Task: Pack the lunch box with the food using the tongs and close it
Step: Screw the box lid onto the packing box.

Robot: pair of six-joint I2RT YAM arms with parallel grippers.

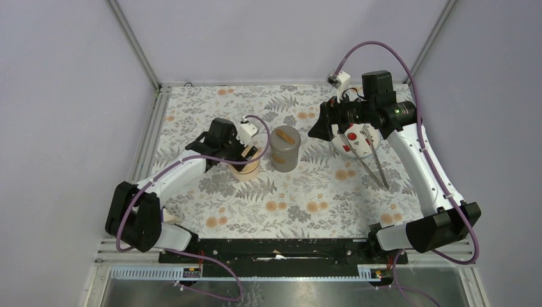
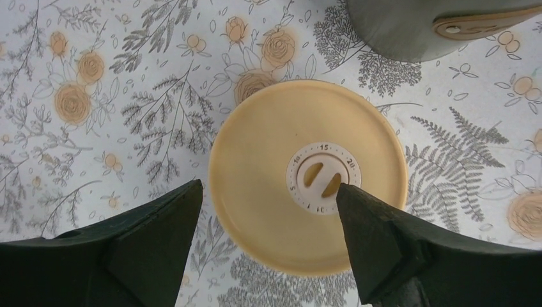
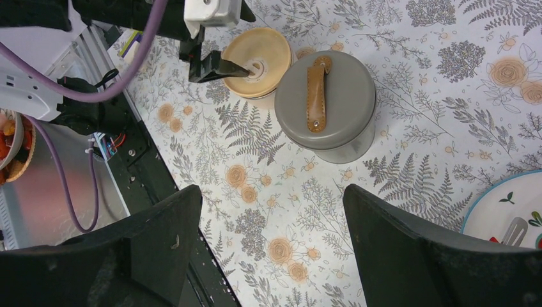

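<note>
Top view: left gripper (image 1: 246, 152) is hovering over the cream lid (image 1: 246, 167), just beside the grey container (image 1: 285, 148). Right gripper (image 1: 329, 131) is hanging over the plate (image 1: 350, 151). Tongs (image 1: 371, 160) are lying across the plate, with a red printed pattern (image 1: 351, 136) on it.

Left wrist: fingers are standing wide above the lid, holding nothing.

Right wrist: jaws are wide and empty, not yet on the tongs.

Probably opening the lid: centre on it, lower, and grip the rim evenly.

Grey canister (image 1: 285, 148) crowds cream container (image 2: 308, 177); near side open.
</note>
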